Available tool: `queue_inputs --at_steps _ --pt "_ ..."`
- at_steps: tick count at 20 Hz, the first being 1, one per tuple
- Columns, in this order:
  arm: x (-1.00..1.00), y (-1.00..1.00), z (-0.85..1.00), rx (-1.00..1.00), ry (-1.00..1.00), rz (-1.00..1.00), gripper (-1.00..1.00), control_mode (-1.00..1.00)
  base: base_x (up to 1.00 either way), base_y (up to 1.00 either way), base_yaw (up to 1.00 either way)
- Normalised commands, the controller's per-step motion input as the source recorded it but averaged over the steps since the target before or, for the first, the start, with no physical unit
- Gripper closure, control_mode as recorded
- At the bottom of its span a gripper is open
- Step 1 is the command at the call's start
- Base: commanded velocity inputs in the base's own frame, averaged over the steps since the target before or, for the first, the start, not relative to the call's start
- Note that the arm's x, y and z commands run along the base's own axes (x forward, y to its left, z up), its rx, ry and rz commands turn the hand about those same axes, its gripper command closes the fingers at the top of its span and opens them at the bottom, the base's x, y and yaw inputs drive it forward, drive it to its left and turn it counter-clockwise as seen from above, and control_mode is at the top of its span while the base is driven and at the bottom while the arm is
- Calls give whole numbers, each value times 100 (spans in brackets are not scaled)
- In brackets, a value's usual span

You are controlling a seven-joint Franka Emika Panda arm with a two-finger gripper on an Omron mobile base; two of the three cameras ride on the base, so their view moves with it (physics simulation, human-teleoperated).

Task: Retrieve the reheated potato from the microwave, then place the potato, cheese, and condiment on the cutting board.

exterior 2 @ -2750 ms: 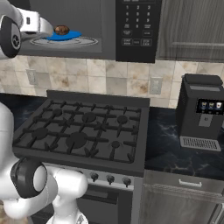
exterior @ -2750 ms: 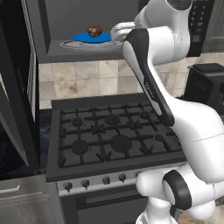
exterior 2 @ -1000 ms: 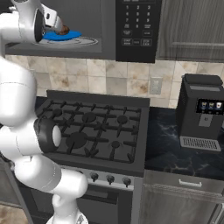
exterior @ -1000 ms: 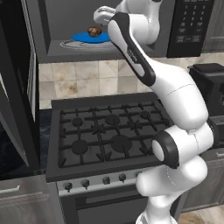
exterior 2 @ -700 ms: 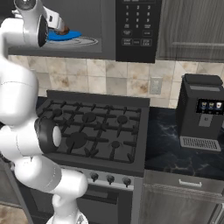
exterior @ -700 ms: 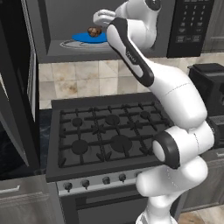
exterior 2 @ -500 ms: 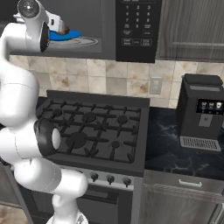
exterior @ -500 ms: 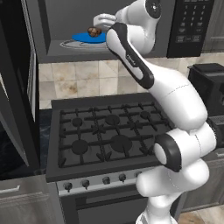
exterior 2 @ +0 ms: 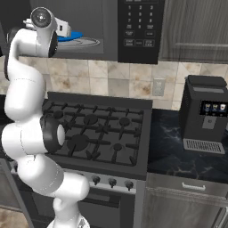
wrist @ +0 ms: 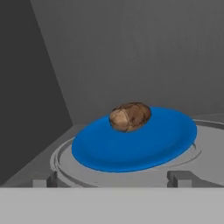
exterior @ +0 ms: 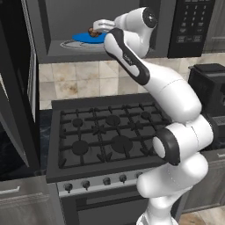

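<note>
Kitchen: we face a dark gas stove (exterior: 110, 138) with tiled wall behind it, and the microwave (exterior: 110, 26) hangs above it with its door (exterior: 17, 88) swung open at the left.
Potato: we see the potato (wrist: 130, 116), brown and mottled, lying on a blue plate (wrist: 135, 142) inside the microwave; in the left base view it shows as a small dark lump (exterior: 92, 32) just beside the hand.
Plate: it sits on the grey round turntable (wrist: 70, 168), on the floor of the grey interior; the potato lies toward the far side of the plate.
Gripper: we see the gripper (wrist: 111, 178) reaching into the microwave opening, its jaws spread wide, one tip at each side of the plate's near edge; nothing is between them. It is near the potato and apart from it.
Arm: our white arm (exterior: 149, 83) rises from the lower right of the left base view, bends over the stove and turns left into the microwave.
Keypad: the microwave's keypad panel (exterior 2: 138, 26) is at the right of the opening.
Right counter: we see a black coffee machine (exterior 2: 205, 115) standing on the dark marbled counter (exterior 2: 178, 156) to the right of the stove.
Stove front: a row of knobs (exterior 2: 111, 181) runs along the near edge.
</note>
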Motion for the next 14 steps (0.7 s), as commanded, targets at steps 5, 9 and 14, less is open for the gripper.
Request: queue_inputs --at_steps 5,9,14 --pt "32 1 11 0 12 0 -100 -100 0 0 0" --pt "27 4 0 0 5 0 -100 -100 0 0 0" --pt "27 11 0 -1 0 0 -100 -100 0 0 0"
